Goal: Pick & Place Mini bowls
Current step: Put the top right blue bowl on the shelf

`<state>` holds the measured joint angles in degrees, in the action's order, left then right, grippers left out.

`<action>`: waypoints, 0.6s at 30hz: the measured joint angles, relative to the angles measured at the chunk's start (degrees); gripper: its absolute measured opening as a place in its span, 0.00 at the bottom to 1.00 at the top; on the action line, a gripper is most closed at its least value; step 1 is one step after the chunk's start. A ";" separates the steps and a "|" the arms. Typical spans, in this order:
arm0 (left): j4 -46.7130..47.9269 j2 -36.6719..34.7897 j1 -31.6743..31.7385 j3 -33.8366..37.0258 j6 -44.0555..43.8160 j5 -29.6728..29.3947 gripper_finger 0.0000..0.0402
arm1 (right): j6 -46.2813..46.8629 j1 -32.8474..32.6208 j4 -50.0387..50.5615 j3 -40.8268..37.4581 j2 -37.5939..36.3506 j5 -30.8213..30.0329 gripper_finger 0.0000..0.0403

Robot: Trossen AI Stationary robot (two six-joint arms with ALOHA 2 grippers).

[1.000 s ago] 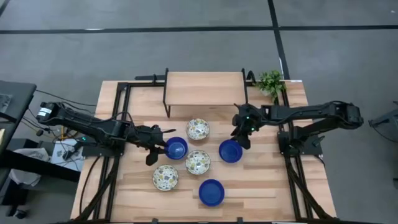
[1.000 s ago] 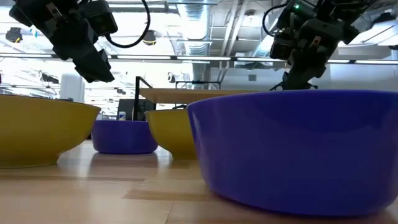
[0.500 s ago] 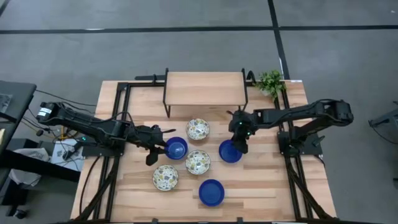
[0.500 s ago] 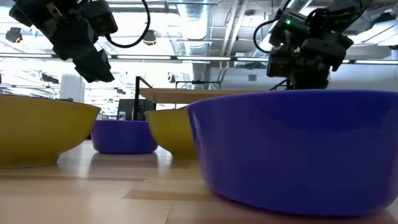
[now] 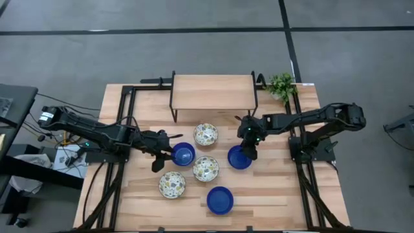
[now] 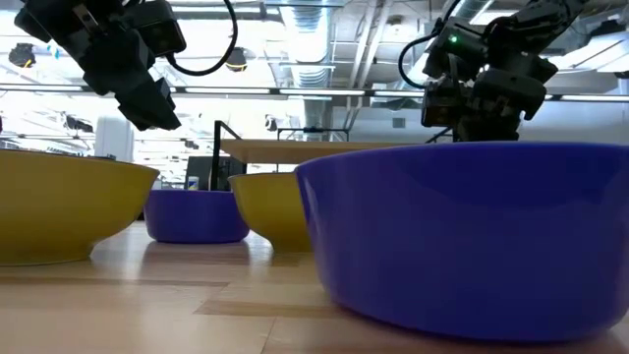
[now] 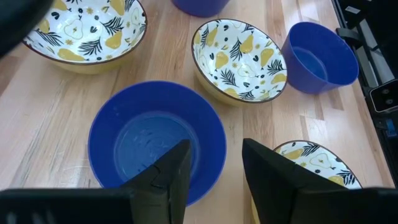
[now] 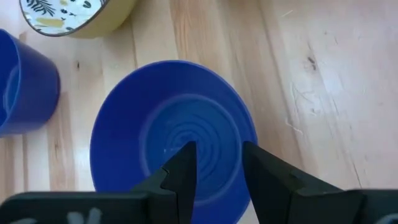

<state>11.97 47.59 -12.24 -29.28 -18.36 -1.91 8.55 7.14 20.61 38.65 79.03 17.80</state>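
High view: six mini bowls sit grouped at the middle of the pale wooden worktop, in front of the black-framed wooden shelf. Three are glossy cobalt blue and three cream with a leaf-and-fruit pattern. The step in hand appears to be the approach to a pick. The right end effector hangs over the near rim of the right-hand glossy cobalt blue mini bowl. In the right wrist view its fingers stand slightly apart, empty, both inside that rim. The next move likely calls for lowering and closing on the rim. The left end effector waits beside another glossy cobalt blue mini bowl, fingers likewise parted and holding nothing.
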 joint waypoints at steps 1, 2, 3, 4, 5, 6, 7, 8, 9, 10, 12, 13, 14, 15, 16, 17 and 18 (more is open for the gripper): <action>0.00 0.00 -0.01 0.00 -0.10 0.01 0.36 | -0.02 0.00 0.17 0.18 -0.13 0.00 0.29; 0.00 0.00 -0.01 0.00 -0.10 0.02 0.36 | -0.03 0.00 0.19 0.55 -0.20 -0.02 0.29; 0.00 0.00 -0.01 0.00 -0.10 0.00 0.36 | -0.13 0.00 0.02 0.97 -0.20 -0.09 0.29; 0.00 0.00 0.01 0.00 -0.10 0.02 0.36 | -0.68 0.00 -0.07 1.34 -0.23 -0.20 0.29; 0.00 0.00 -0.01 0.00 -0.10 0.02 0.36 | -1.18 0.00 0.00 1.66 -0.23 -0.22 0.29; 0.00 0.00 -0.01 0.00 -0.10 0.00 0.36 | -1.49 0.00 0.06 1.99 -0.23 -0.26 0.29; 0.00 0.00 -0.01 0.00 -0.10 0.00 0.36 | -1.83 0.00 0.07 2.34 -0.23 -0.33 0.29; 0.00 0.00 -0.01 0.00 -0.10 0.02 0.36 | -2.28 0.00 -0.03 2.65 -0.23 -0.69 0.29; 0.00 0.00 -0.01 0.00 -0.10 0.00 0.36 | -2.57 0.00 -0.04 2.76 -0.25 -1.38 0.29; 0.00 0.00 -0.01 0.00 -0.10 0.01 0.36 | -2.86 0.00 0.07 2.76 -0.25 -2.10 0.29; 0.00 0.00 -0.01 0.00 -0.10 0.00 0.36 | -3.13 0.01 0.64 2.76 -0.25 -3.25 0.29; 0.00 0.00 0.00 0.00 -0.10 0.01 0.36 | -3.36 0.05 0.92 2.76 -0.18 -3.39 0.29; -0.01 0.00 0.01 0.00 -0.10 0.02 0.36 | -3.85 0.09 1.30 2.76 0.09 -3.74 0.29; -0.01 0.00 0.01 0.00 -0.10 0.00 0.36 | -4.15 0.09 1.82 2.76 0.47 -3.76 0.29; 0.00 0.00 0.00 0.01 -0.10 0.00 0.36 | -4.40 0.09 2.44 2.76 0.88 -4.16 0.29; 0.00 0.00 -0.01 0.00 -0.10 0.00 0.36 | -4.52 0.07 2.77 2.76 1.37 -4.28 0.29; 0.00 0.00 0.01 0.00 -0.10 0.00 0.36 | -4.52 0.00 2.78 2.76 1.99 -4.28 0.29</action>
<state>11.97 47.59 -12.23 -29.28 -18.46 -1.91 4.03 7.14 23.39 41.41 81.02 13.52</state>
